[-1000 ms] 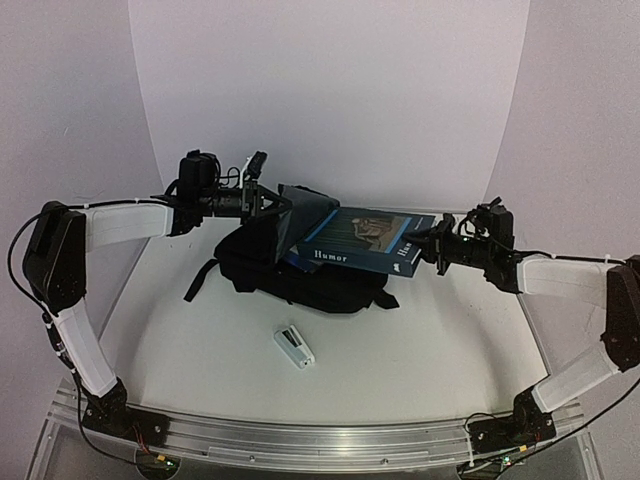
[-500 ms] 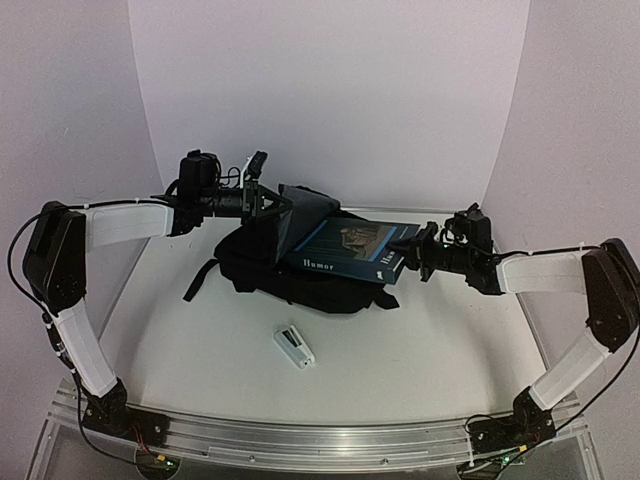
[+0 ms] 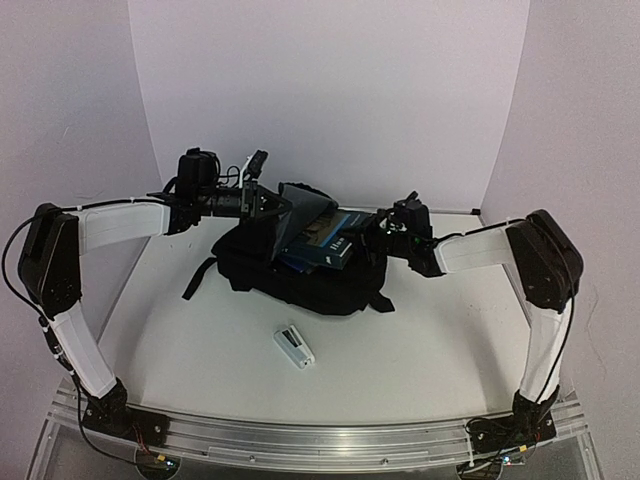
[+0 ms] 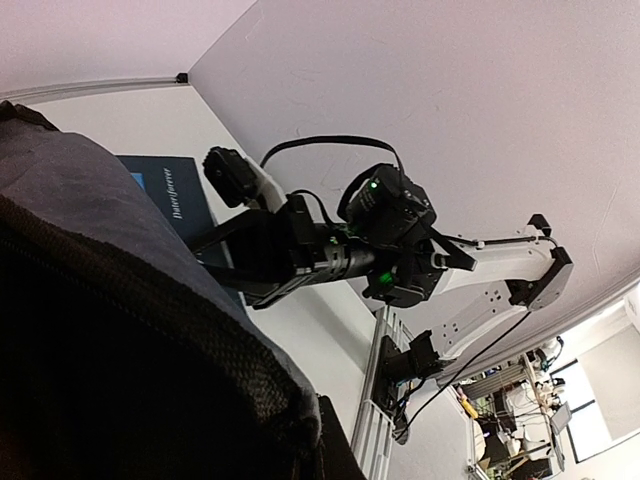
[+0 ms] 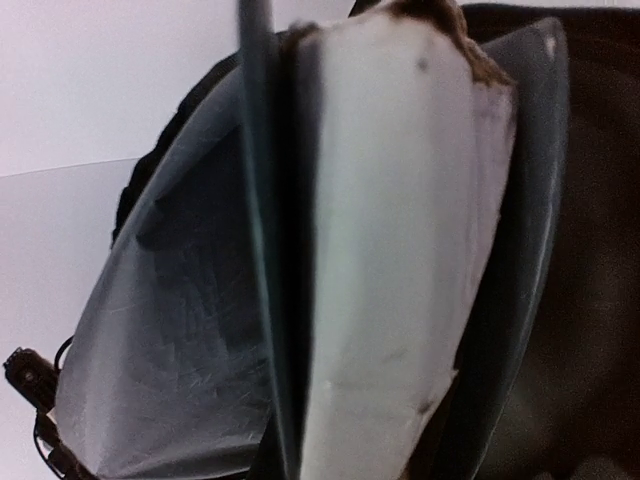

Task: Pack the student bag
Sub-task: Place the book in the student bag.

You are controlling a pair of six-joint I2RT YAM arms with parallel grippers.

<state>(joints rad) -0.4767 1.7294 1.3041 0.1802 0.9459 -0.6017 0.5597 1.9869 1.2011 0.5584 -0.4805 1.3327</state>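
A metal rail [image 3: 300, 437] at the near edge carries both arm bases. Beyond it, on the white table [image 3: 450, 340], a small white gadget [image 3: 294, 346] with a dark face lies alone, near the bag but apart from it.

The bag [image 3: 300, 280] lies flat on the middle of the table. Its long axis runs left to right, with the right end a little nearer. A strap [image 3: 198, 281] trails off its left end toward the near side. Its mouth is on the far, upper side and gapes toward the right, and a grey-lined flap [image 3: 303, 206] stands up over it. The left fingers [image 3: 264, 203] reach in from the left. They are pressed together on the flap's far-left edge and hold it lifted off the bag. Dark fabric fills about a quarter of the left wrist view.

A blue book [image 3: 322, 240] sits in the mouth. Its left part is under the raised flap, inside the bag, and its right part sticks out. It lies cover up and tilted, its long axis left to right like the bag's. The right fingers [image 3: 368, 236] come from the right and pinch its right end. The right wrist view looks along the book's white page block into the grey lining.

Farthest back, a plain pale backdrop [image 3: 330, 90] curves up behind everything.
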